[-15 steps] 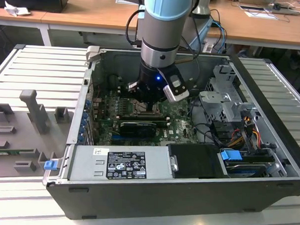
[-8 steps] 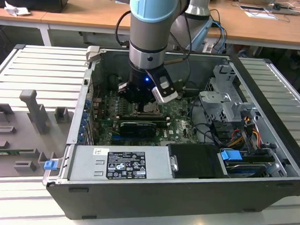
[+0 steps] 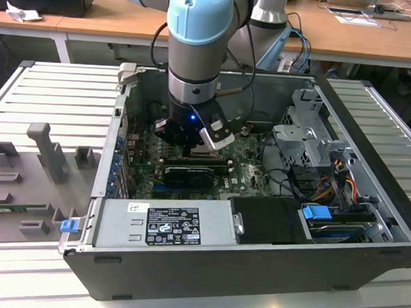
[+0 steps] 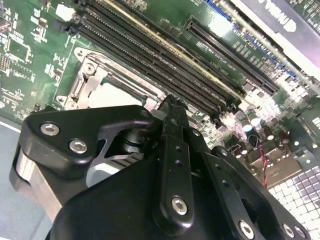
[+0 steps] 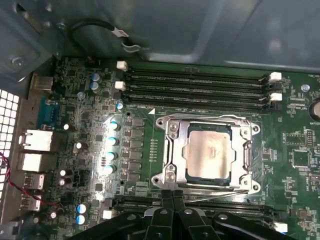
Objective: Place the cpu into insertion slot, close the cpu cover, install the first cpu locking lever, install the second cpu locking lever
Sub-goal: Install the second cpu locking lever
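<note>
1. So, an open computer case (image 3: 255, 265) sits on a ribbed metal table (image 3: 51, 93), with wooden desks (image 3: 374, 38) at the far side.
2. The arm reaches down into the case; its gripper (image 5: 172, 197) has its jaws pressed together, holding nothing, just beside the socket's edge.
3. The cpu (image 5: 210, 152) lies flat in the slot, and the cpu cover (image 5: 172, 150) is down around it.
4. Memory slots (image 5: 195, 85) run along both sides of the socket, so it's tight in there.

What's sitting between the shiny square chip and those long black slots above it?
In the first wrist view, one side of the silvery cpu cover frames the cpu, then a thin strip of green board lies before the memory slots.
</note>
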Tool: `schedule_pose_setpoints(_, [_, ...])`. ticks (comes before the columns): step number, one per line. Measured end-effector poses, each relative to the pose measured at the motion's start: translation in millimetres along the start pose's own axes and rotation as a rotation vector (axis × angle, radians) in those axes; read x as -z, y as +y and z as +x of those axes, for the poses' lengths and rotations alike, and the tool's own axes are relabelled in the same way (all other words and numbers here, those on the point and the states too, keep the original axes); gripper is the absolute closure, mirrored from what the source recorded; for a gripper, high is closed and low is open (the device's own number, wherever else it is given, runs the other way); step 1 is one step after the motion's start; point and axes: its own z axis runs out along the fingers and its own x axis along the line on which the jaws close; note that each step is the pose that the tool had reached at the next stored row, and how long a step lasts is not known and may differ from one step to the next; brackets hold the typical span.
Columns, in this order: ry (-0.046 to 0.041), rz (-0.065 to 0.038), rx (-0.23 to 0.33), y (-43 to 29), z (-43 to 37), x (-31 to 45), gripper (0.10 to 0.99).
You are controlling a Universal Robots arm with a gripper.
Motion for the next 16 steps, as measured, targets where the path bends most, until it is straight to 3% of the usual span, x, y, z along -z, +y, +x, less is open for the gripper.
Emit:
schedule_pose_setpoints(4, [-0.005,-0.007,0.001,-4.1,3.6,-3.2,0.98])
schedule_pose_setpoints(9, [-0.0083,-0.031,0.004,-6.8,4.2,-12.3,0.98])
schedule_pose_setpoints(11, [-0.012,-0.05,0.008,-8.7,5.7,-16.2,0.98])
schedule_pose_setpoints(16, [-0.0194,-0.066,0.014,-10.4,8.8,-19.1,0.98])
